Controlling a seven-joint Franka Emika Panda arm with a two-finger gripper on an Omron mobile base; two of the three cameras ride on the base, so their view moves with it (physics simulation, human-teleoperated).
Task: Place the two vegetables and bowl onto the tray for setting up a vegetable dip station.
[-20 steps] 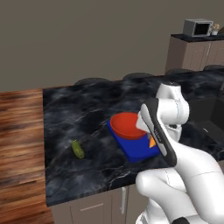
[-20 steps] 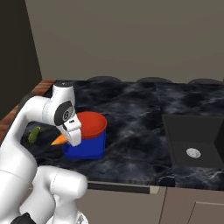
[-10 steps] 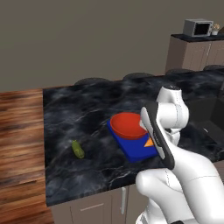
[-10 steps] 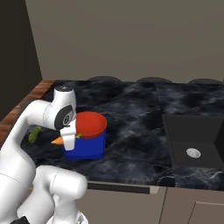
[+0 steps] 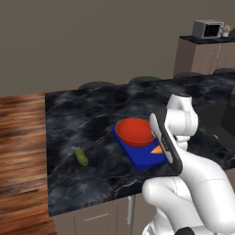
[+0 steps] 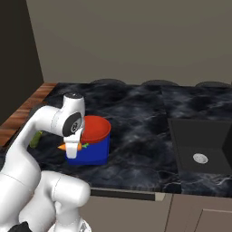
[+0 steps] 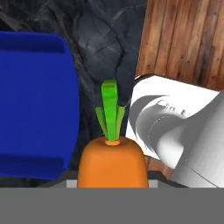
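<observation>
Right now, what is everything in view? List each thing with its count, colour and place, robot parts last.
bowl: one, red-orange, sitting on the tray's far end.
tray: one, bright blue, on the counter near its front edge.
carrot: one, orange with a green top, held in the gripper beside the tray.
pickle: one, yellow-green, lying on the counter left of the tray, apart from it.
counter: one, black marbled.
sink: one, dark, set in the counter at the right.
microwave: one, grey, on a far cabinet.
wood floor: brown, left of the counter.
gripper: one, white arm, shut on the carrot.
</observation>
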